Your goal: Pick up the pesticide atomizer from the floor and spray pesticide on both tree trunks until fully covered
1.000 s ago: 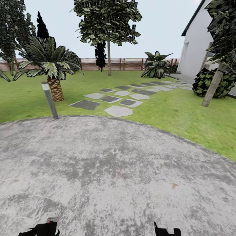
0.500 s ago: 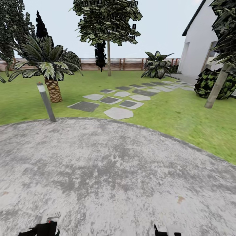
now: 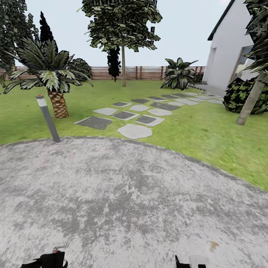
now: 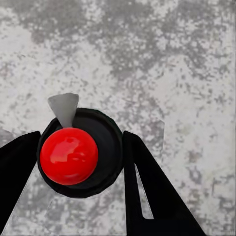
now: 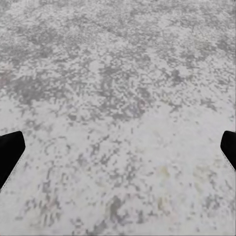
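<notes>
Pickup: the left end effector (image 4: 78, 162) was clenched around the pesticide atomizer (image 4: 81, 152), black fingers against both sides, above the floor (image 3: 134, 193).
Right end effector (image 5: 118, 147): released, fingers spread wide, holding nothing.
Spraying: judged not begun; nearest tree trunk (image 3: 252, 99) stood well apart across the grass.
Left wrist view: showed the red top and the grip.
Head view: showed the far tree trunk (image 3: 123, 65) by the fence (image 3: 149, 73).

Grey paving (image 3: 130, 201), lawn (image 3: 208, 130), slatted fence (image 3: 149, 72)
</notes>
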{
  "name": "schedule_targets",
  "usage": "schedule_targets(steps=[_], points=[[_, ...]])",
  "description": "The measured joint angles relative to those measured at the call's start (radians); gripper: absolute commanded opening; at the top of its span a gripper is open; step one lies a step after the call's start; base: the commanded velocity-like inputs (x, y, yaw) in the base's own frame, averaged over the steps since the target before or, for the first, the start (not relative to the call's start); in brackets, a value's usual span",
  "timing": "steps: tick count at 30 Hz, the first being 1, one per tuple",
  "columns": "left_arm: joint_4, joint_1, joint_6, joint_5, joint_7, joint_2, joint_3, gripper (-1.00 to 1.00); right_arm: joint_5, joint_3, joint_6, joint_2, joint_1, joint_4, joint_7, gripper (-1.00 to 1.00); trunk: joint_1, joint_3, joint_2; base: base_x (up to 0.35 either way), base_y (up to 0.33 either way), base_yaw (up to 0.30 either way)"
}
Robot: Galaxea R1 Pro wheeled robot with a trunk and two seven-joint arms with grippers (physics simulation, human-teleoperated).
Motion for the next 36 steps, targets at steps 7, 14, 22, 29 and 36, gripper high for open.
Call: schedule_targets(steps=[7,14,22,29,36], points=[[0.0,0.0,0.0,0.0,0.0,0.0,0.001,-1.0,0.0,0.0,0.0,0.0,0.0,0.0,-0.001,1.0,0.0,0.0,0.0,0.338,0.0,0.0],[0.0,0.0,0.0,0.0,0.0,0.001,0.001,-1.0,0.0,0.0,0.0,0.0,0.0,0.0,0.0,1.0,0.0,0.0,0.0,0.338,0.0,0.0],[0.0,0.0,0.0,0.0,0.0,0.002,0.001,-1.0,0.001,0.0,0.0,0.0,0.0,0.0,0.0,1.0,0.0,0.0,0.0,0.338,0.0,0.0],[0.0,0.0,0.0,0.0,0.0,0.002,0.001,-1.0,0.0,0.0,0.0,0.0,0.0,0.0,-0.001,1.0,0.0,0.0,0.0,0.338,0.0,0.0],[0.0,0.0,0.0,0.0,0.0,0.002,0.001,-1.0,0.001,0.0,0.0,0.0,0.0,0.0,0.0,1.0,0.0,0.0,0.0,0.338,0.0,0.0]])
